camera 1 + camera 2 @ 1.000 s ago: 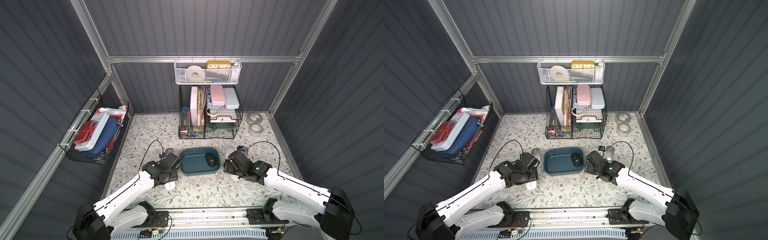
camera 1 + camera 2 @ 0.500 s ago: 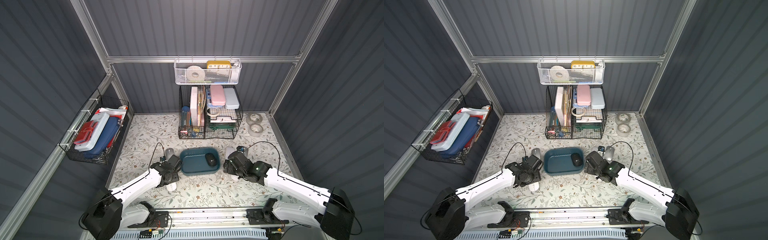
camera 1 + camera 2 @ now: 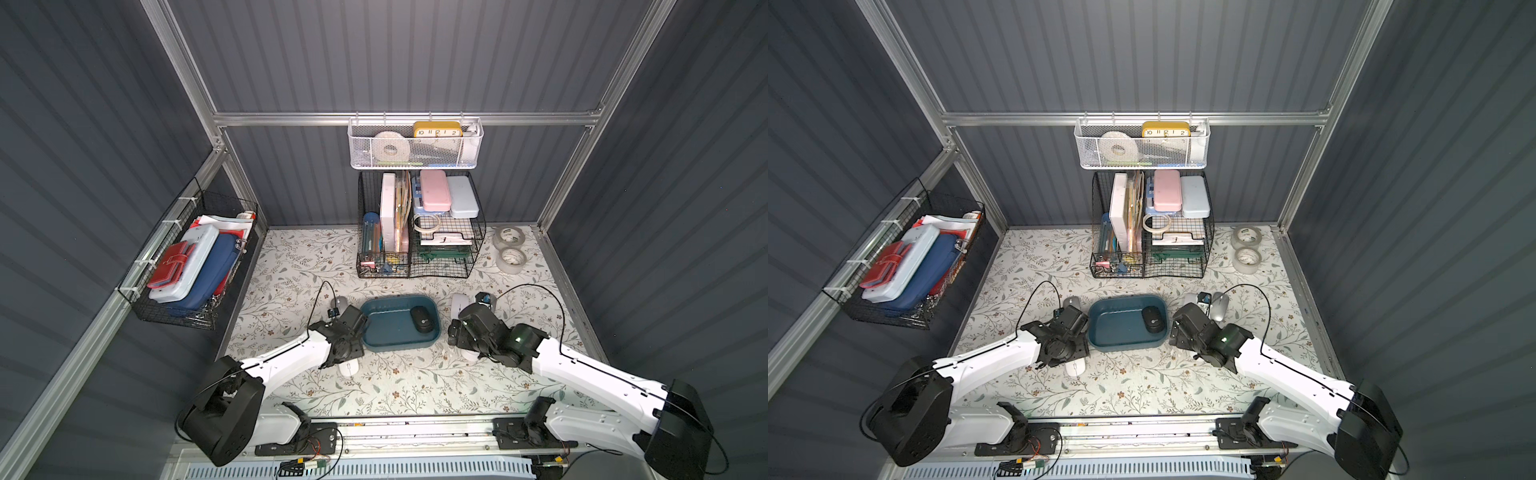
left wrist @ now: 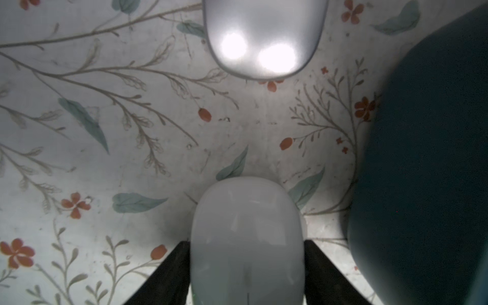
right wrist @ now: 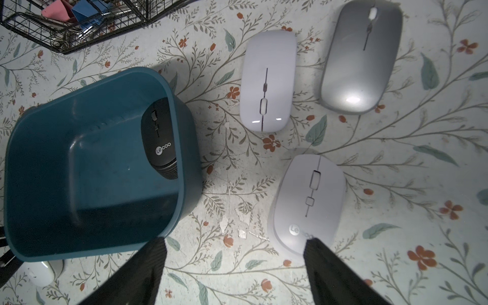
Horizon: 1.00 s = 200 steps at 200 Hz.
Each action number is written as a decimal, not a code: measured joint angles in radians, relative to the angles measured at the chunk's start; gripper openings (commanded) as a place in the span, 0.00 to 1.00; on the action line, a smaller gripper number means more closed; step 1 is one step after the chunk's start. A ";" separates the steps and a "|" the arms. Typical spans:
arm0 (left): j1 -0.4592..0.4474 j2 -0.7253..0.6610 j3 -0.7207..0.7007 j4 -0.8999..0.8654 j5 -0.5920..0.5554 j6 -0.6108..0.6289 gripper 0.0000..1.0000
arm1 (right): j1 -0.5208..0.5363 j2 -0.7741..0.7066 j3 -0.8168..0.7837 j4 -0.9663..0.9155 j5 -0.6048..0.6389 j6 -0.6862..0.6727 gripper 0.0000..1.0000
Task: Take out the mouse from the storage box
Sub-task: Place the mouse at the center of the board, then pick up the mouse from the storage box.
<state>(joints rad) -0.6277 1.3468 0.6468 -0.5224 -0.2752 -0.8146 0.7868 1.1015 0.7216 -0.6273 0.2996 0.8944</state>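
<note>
The teal storage box (image 3: 386, 330) (image 3: 1119, 330) (image 5: 105, 171) sits mid-table in both top views. One black mouse (image 3: 422, 319) (image 3: 1153, 319) (image 5: 159, 137) lies against its right wall. Left of the box, my left gripper (image 3: 347, 357) (image 4: 247, 241) is down at the table. Its fingers (image 4: 169, 272) press both sides of a white mouse (image 4: 247, 237) (image 3: 348, 369) that rests on the floral surface. Right of the box, my right gripper (image 3: 456, 338) (image 5: 236, 241) hangs open over bare table, with nothing between its fingers. A white Lecoo mouse (image 5: 307, 200) lies by one fingertip.
A silver mouse (image 4: 264, 37) (image 3: 340, 303) lies beyond the left gripper. A slim white mouse (image 5: 268, 81) and a silver mouse (image 5: 361, 58) lie right of the box. Black wire baskets (image 3: 419, 249) stand behind, with tape rolls (image 3: 510, 249) at the back right.
My left arm has sunk lower, its elbow folding down, and its gripper has shifted slightly toward the box over the white mouse. The right arm and the black mouse have not moved.
</note>
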 measured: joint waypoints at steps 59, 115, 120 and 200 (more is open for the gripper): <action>0.000 -0.008 0.003 -0.005 -0.002 0.014 0.82 | 0.000 0.000 0.000 0.000 0.000 0.000 0.87; 0.000 -0.171 0.039 -0.102 -0.077 0.011 0.86 | 0.001 0.000 0.000 0.000 0.000 0.000 0.87; 0.000 -0.191 0.047 -0.114 -0.084 0.011 0.87 | 0.002 0.000 0.000 0.000 0.000 0.000 0.87; -0.017 -0.201 0.258 -0.109 0.001 0.100 0.91 | 0.006 0.001 0.000 -0.001 0.001 0.000 0.87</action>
<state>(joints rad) -0.6449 1.1454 0.9051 -0.6315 -0.2741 -0.7151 0.7933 1.1023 0.7216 -0.6281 0.3004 0.8944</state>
